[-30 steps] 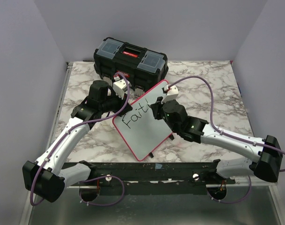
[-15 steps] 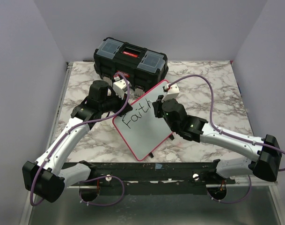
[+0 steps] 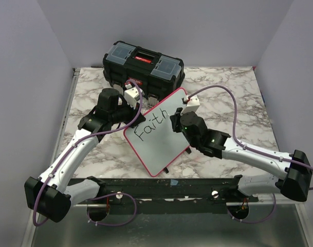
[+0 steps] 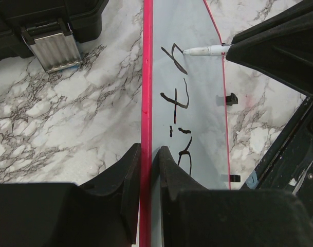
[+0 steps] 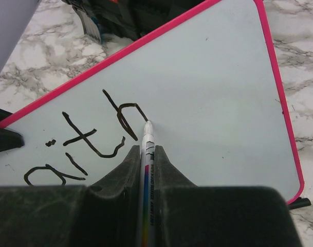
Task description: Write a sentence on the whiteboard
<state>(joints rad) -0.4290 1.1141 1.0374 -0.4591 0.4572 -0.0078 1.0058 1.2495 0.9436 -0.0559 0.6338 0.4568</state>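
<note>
Lettering (image 5: 87, 139) is only reading "Faith" so far, with the right tool (image 5: 146, 150) clamping the marker (image 5: 147, 138) tip-down on the whiteboard (image 5: 207, 77) just ahead and the left tool (image 4: 148, 150) pinching its rim (image 4: 146, 103), so I'm guessing more words are coming.

A black toolbox (image 3: 143, 62) with a red part on its lid sat at the upper centre of the frame, on a white marble-patterned table (image 3: 233, 92) — its metal latch (image 4: 52, 47) facing forward.
</note>
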